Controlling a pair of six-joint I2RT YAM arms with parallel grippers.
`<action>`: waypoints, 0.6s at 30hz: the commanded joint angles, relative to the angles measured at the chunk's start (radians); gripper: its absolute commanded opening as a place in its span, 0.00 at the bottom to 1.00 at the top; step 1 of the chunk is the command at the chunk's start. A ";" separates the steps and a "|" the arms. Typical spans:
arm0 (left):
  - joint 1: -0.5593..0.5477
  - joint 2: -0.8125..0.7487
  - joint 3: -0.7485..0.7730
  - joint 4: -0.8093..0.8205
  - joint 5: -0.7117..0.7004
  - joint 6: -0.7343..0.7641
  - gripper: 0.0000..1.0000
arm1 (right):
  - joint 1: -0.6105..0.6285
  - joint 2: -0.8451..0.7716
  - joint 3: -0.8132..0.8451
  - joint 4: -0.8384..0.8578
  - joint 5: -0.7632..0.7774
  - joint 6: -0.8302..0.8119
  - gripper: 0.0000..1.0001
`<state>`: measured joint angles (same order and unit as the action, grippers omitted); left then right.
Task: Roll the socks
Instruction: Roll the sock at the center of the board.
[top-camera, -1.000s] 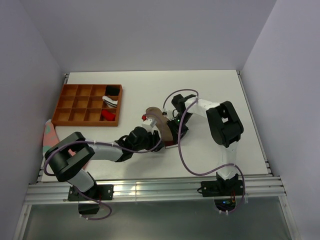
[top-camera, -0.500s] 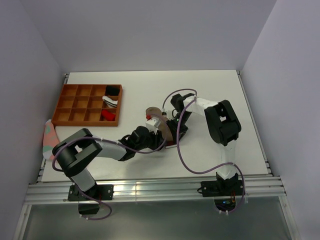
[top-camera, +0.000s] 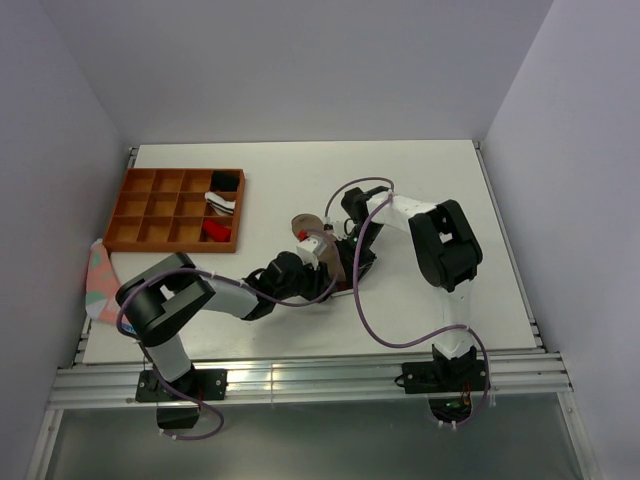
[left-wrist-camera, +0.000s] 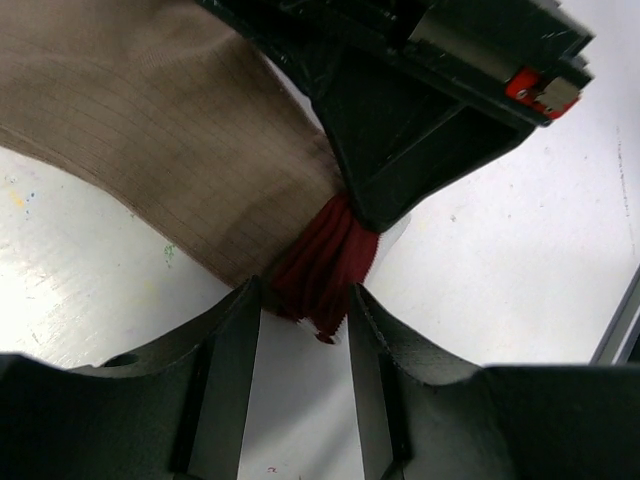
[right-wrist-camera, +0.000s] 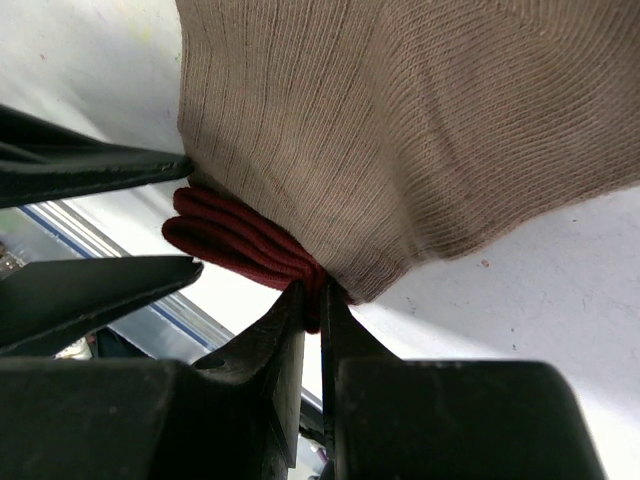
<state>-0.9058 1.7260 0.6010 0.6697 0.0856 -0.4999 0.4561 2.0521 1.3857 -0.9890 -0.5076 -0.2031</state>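
The tan sock (right-wrist-camera: 420, 130) lies bunched near the middle of the counter (top-camera: 420, 190), with its maroon cuff (right-wrist-camera: 240, 245) at its 6 o'clock end. My right end effector (right-wrist-camera: 312, 300), at the sock's 3 o'clock, is pressed together on a thin fold of that cuff. My left end effector (left-wrist-camera: 305, 310), at 8 o'clock, stands spread around the same cuff, its fingers brushing it. If my left tugs now, that thin pinch could slip, or our crowded fingers could collide.

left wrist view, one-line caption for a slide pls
Left end effector straddles the bunched maroon cuff of the tan sock, pinched by the right end effector.
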 joint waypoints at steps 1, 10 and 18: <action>-0.005 0.015 0.029 0.050 0.005 0.009 0.45 | 0.006 0.013 0.016 0.029 0.058 -0.021 0.05; -0.007 0.055 0.057 0.011 -0.012 -0.028 0.32 | 0.006 -0.006 0.001 0.033 0.063 -0.027 0.04; -0.018 0.083 0.052 -0.077 -0.024 -0.126 0.01 | 0.006 -0.030 -0.023 0.070 0.073 -0.015 0.08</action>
<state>-0.9073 1.7802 0.6350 0.6643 0.0734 -0.5774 0.4564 2.0495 1.3811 -0.9844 -0.5041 -0.2054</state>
